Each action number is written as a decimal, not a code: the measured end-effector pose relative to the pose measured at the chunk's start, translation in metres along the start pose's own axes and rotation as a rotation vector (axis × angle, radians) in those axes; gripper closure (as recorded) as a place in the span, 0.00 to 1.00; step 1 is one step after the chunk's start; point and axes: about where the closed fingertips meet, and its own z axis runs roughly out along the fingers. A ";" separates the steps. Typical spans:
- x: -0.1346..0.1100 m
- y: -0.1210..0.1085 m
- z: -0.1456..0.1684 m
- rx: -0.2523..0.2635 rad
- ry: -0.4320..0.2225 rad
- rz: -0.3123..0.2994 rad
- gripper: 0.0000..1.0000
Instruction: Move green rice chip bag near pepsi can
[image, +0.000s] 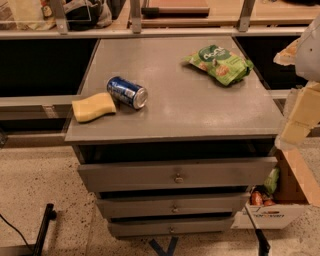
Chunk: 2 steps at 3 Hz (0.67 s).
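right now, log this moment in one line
pincer: right of table | green rice chip bag: back right, untouched | pepsi can: on side, front left by yellow sponge

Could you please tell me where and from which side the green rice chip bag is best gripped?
Probably from above, across the puffed middle of the green rice chip bag, which lies flat on the cabinet top. The pincer is at the right edge.
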 end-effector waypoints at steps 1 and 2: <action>0.000 0.000 0.000 0.000 0.000 0.000 0.00; -0.006 -0.012 0.003 0.019 -0.010 -0.007 0.00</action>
